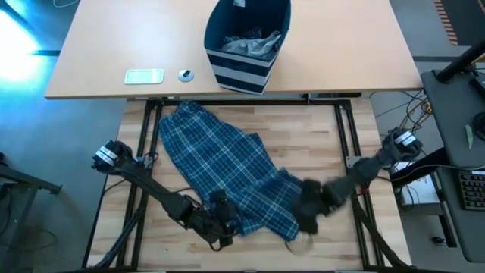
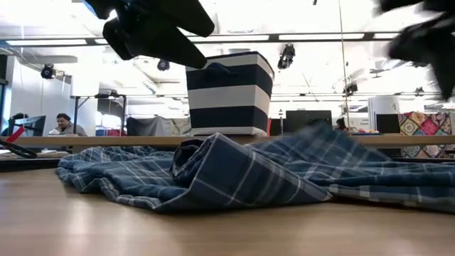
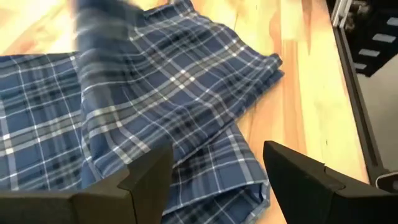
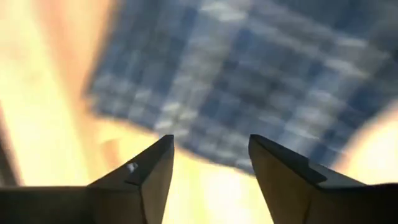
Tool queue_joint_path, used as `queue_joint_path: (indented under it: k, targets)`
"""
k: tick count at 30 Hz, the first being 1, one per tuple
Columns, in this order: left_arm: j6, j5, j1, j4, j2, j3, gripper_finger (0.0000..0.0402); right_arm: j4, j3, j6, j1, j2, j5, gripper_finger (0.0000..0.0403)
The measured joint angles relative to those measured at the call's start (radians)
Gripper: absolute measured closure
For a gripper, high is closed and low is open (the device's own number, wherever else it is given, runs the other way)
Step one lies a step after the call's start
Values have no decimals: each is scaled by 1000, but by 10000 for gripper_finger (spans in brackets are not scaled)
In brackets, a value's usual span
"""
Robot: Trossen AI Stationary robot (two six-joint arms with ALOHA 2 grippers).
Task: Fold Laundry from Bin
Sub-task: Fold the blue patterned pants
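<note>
Both grippers stand open and empty over the plaid trousers (image 1: 227, 178): left gripper (image 1: 225, 227) at 6 o'clock, right gripper (image 1: 307, 212) at 4. Soft, light, floppy cloth; pinch hem corners. Grey laundry (image 1: 250, 45) waits in the bin (image 1: 246, 74) at 12.

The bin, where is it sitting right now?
In the high view the bin stands on the far desk, centre, holding grey cloth, beyond the plaid trousers.
</note>
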Motion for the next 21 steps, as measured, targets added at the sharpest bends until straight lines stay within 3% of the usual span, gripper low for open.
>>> queue_joint_path:
  k: [3, 6, 14, 21]
  targets:
    - [-11, 0, 0, -6, -3, 0, 167, 128, -12, -9, 145, 68, 17, 176]
    - [-26, 4, 0, -5, -3, 0, 167, 186, 0, -13, 215, 161, 103, 171]
    - [-55, 83, -2, -8, -5, 0, 167, 228, 85, -67, 178, 361, 155, 187]
    - [-136, 131, -32, -58, -67, 0, 167, 264, 93, -66, 164, 366, 191, 251]
